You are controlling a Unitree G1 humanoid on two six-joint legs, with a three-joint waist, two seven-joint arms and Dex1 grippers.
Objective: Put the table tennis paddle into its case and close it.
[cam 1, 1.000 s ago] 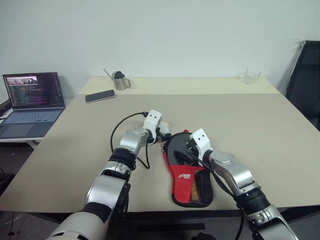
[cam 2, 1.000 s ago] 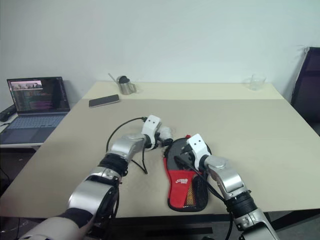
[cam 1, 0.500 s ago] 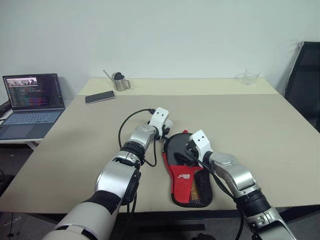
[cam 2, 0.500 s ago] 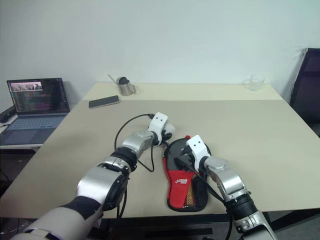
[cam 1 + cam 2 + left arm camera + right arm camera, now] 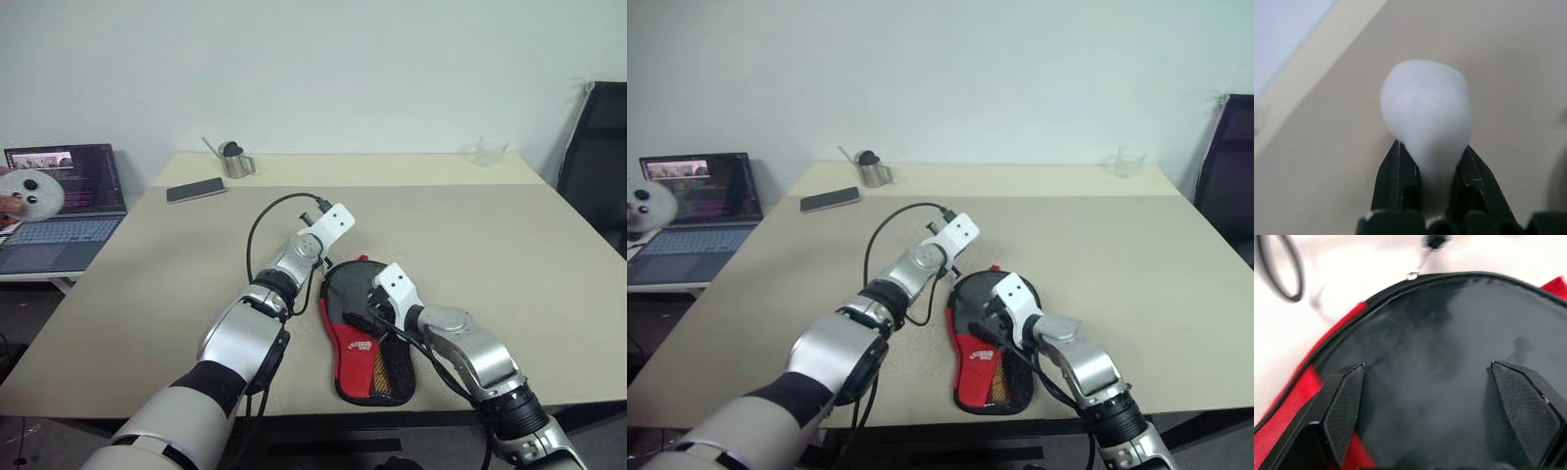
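Jaws of the right gripper [image 5: 1440, 416] stand spread wide and hold nothing, poised just over the round black face inside the case [image 5: 367, 338], with one finger [image 5: 1344, 411] close to the red zipper edge. That case lies flat near the counter's [image 5: 490, 255] front edge, round end away from the robot, red panel with white logo and mesh pocket toward the robot. What shows in the open round end is a black surface; whether it is the table tennis paddle's rubber or the lining cannot be told, and no handle is visible. A zipper pull [image 5: 1411, 276] sits at the far rim of the opening.

Jaws of the left gripper [image 5: 1432, 171] are drawn in on a soft white tuft-like object [image 5: 1426, 117], pinching its narrow lower part while the bulbous top stands free above the counter. In the head views this gripper [image 5: 331, 227] hovers just beyond the far left rim of the case, with a black cable [image 5: 269, 220] looping over the wrist.

Open counter lies to the right of the case and beyond it, with nothing in the way. Farther back on the left lie a dark phone [image 5: 196, 188] and a small metal jug [image 5: 235, 159], and a clear cup [image 5: 487, 150] stands near the far right edge. Off the counter's left edge a laptop [image 5: 61, 201] sits on a lower surface, a pale round object [image 5: 29, 194] in front of its screen. A black chair [image 5: 596, 157] stands past the right edge.
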